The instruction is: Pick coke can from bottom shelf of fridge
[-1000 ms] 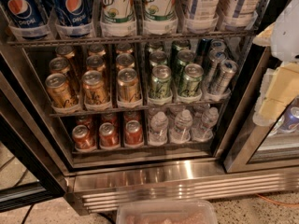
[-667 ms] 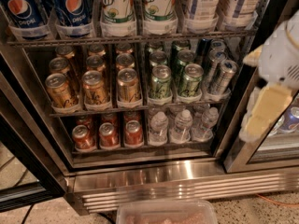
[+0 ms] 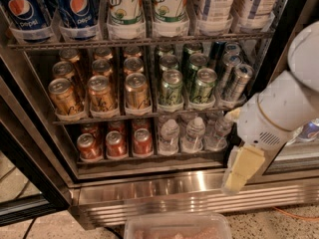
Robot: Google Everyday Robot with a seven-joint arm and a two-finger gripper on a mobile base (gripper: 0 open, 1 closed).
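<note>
Three front red coke cans (image 3: 115,144) stand in the left lanes of the bottom shelf (image 3: 149,159) of the fridge (image 3: 199,198), with more red cans behind them. My gripper (image 3: 240,169) hangs from the white arm at the right. It is in front of the fridge's lower right corner, level with the steel lip, well to the right of the red cans and outside the shelf. It holds nothing that I can see.
Small clear water bottles (image 3: 193,133) fill the right lanes of the bottom shelf. Gold cans (image 3: 101,93) and green cans (image 3: 171,87) sit on the rack above, with Pepsi and 7UP bottles higher up. The black-framed door (image 3: 25,183) stands open at the left. A translucent tub (image 3: 177,225) lies on the floor.
The arm has swung down and to the left from the right edge. The gripper now hangs lower, in front of the fridge's lower right corner. The cans have not moved.
</note>
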